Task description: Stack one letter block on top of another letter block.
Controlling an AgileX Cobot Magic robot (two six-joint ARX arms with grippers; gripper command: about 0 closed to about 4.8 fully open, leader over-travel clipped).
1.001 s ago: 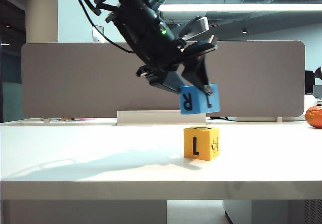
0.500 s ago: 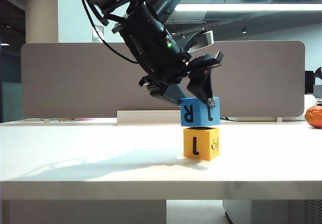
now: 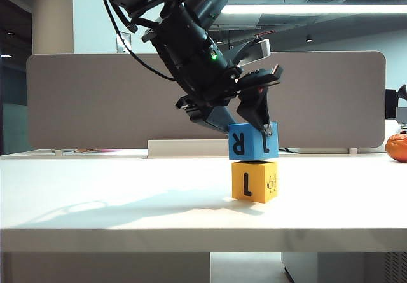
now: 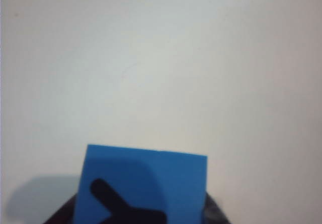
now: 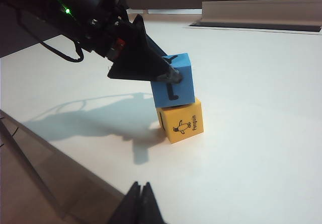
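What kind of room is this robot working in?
Most likely an open-plan office or lab. A white desk backed by a grey divider panel, strip ceiling lights, and more desks behind suggest it. On the desk, the left gripper sits over a blue block stacked on a yellow block.

The blue letter block [image 3: 252, 140] sits squarely on top of the yellow-orange letter block [image 3: 254, 181], their faces roughly aligned. The blue cube shows a black "R" and a "J"-like mark, both upside down, on the two faces toward the exterior camera. The yellow-orange cube rests flat on the white table [image 3: 127, 207], with a black "L"-like letter, also inverted, on one face and a small penguin picture with the word "Penguin" on another [image 5: 182, 125].
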